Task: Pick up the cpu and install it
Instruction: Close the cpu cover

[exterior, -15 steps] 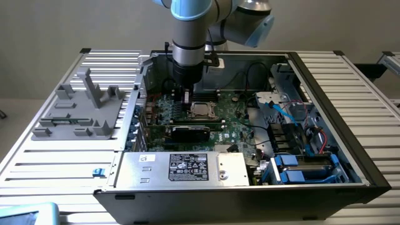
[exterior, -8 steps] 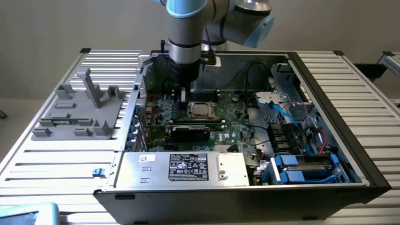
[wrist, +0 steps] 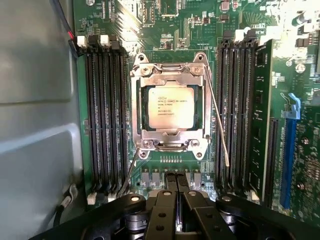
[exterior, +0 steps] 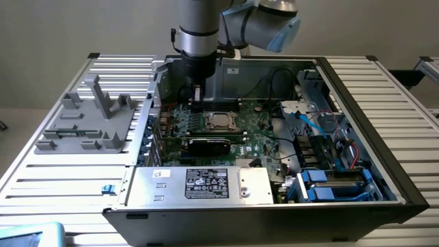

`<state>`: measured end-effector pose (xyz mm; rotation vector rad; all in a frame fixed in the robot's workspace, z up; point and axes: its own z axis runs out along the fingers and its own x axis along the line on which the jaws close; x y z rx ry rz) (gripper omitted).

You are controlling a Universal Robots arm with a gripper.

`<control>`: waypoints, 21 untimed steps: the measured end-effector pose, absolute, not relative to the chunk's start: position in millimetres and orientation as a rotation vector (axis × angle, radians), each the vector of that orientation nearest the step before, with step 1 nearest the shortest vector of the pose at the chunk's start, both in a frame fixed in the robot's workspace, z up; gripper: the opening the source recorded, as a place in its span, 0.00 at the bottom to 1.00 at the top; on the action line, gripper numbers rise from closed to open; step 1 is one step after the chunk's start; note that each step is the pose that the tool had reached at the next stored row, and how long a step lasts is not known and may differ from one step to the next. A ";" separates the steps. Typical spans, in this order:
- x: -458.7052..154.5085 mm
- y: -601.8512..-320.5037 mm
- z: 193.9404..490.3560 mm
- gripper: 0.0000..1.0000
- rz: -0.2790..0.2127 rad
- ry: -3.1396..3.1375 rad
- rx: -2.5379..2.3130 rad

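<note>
Because the cpu (wrist: 171, 108) lies flat and square within the socket frame (wrist: 170, 75), it offers no long axis. The gripper (wrist: 175, 197), jaws pressed together and empty, hangs just beyond one edge of that frame. The wrist view shows the chip's printed lid and two thin levers (wrist: 218, 120) angling off the frame, while the exterior view shows the arm (exterior: 199, 31) upright inside the computer case (exterior: 384, 134).

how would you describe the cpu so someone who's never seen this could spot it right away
Look inside the open computer case at the green motherboard. Near its middle, between two banks of black memory slots, a silver metal frame surrounds the cpu. It is the one flat square with a pale shiny top and printed text.
</note>
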<state>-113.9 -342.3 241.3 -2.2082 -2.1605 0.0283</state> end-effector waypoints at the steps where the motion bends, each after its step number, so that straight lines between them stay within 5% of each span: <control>1: -114.4 -342.3 245.8 0.11 0.028 -2.161 -2.208; 13: -118.0 -342.3 299.6 0.11 0.027 -2.161 -2.208; 21: -118.1 -342.2 303.1 0.11 0.027 -2.161 -2.209</control>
